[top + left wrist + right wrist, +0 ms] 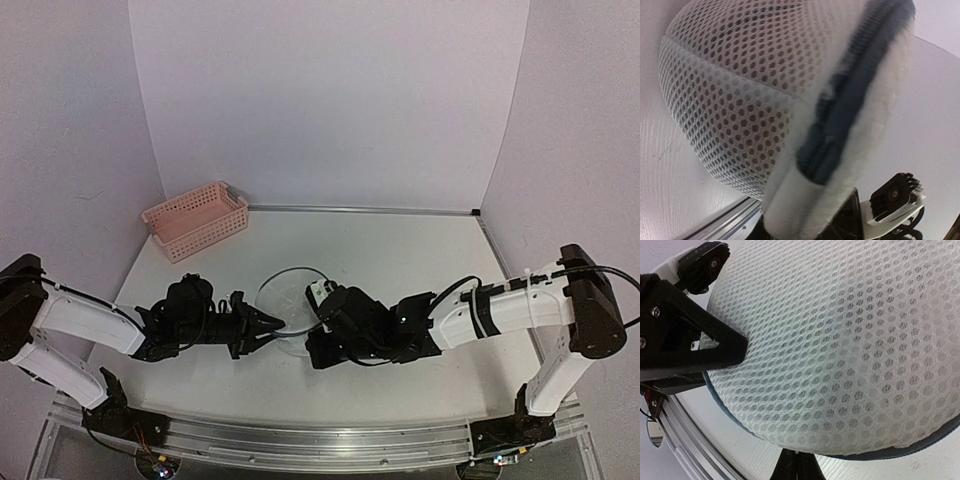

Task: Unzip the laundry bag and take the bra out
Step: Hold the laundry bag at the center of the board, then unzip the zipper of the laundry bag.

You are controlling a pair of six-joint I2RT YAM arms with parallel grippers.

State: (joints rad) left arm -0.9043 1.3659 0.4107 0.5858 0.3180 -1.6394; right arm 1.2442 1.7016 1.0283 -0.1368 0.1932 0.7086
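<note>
Soft, even light fills the overhead view, with a faint lilac cast on the white walls and only pale shadows beneath the arms on the tabletop (400, 250). Wall edges bow outward toward the frame's sides. In the left wrist view the laundry bag (730, 90) sits too close: its zip rim (840, 125) smears into blur, lower right softest. The right wrist view shows crisp, bright mesh, while the black parts at left are underexposed.

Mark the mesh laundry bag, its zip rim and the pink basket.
White mesh drum-shaped laundry bag (285, 292): top external view, round lid.
Dark grey zip rim (850, 100): left wrist view, middle of band.
Pink plastic lattice basket (210, 232): top external view, front wall.
</note>
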